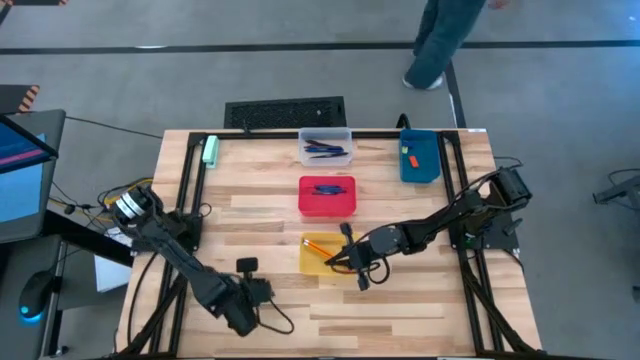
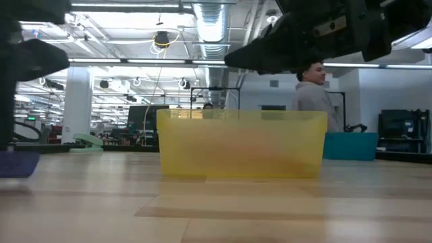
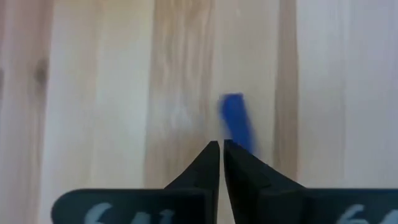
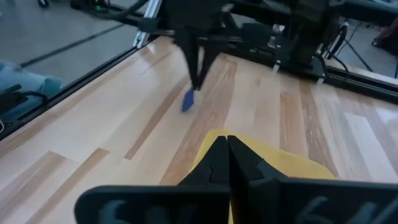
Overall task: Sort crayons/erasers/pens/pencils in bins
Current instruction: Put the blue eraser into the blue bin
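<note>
Left claw (image 3: 222, 148) closed beside blue crayon (image 3: 238, 121)

**Worktop and its load**

The wooden table (image 1: 250, 215) carried four bins: clear (image 1: 326, 147) at the far edge, blue (image 1: 420, 157) toward the far right corner, red (image 1: 327, 196) centrally, yellow (image 1: 318, 254) nearer. A pale green block (image 1: 211, 150) lay far left.

Right pincer (image 4: 227, 144) closed above yellow bin (image 4: 283, 163); blue crayon (image 4: 188, 99) beyond.

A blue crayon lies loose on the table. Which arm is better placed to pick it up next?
Left, probably. The left pincer hangs closed right beside the crayon, while the right pincer is over the yellow bin.
</note>
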